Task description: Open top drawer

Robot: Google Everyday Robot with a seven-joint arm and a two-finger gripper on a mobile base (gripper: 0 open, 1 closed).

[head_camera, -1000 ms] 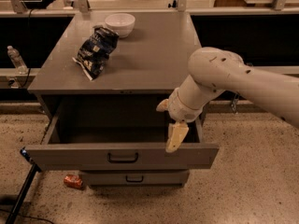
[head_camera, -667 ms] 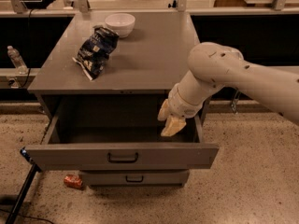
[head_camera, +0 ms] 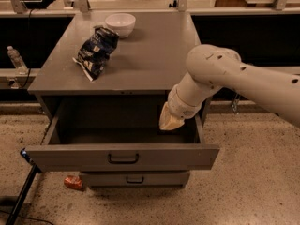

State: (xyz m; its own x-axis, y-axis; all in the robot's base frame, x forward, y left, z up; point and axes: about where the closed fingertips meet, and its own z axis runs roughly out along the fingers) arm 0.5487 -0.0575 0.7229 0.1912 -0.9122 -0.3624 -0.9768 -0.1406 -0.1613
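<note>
The top drawer (head_camera: 93,156) of the gray cabinet stands pulled far out, its inside dark and bare, its small black loop handle (head_camera: 123,159) at the middle of its flat front. My gripper (head_camera: 169,121) hangs on the white arm above the drawer's right rear corner, clear of the handle and holding nothing I can see. A lower drawer (head_camera: 135,178) with a like handle sits shut beneath.
On the cabinet top (head_camera: 150,60) lie a dark blue chip bag (head_camera: 96,50) and a white bowl (head_camera: 120,23). A small red can (head_camera: 73,182) lies on the floor by the cabinet's lower left. A water bottle (head_camera: 16,59) stands on a ledge at left.
My gripper has shifted from the drawer's front right edge and drawn back toward the cabinet. The drawer stays open as before.
</note>
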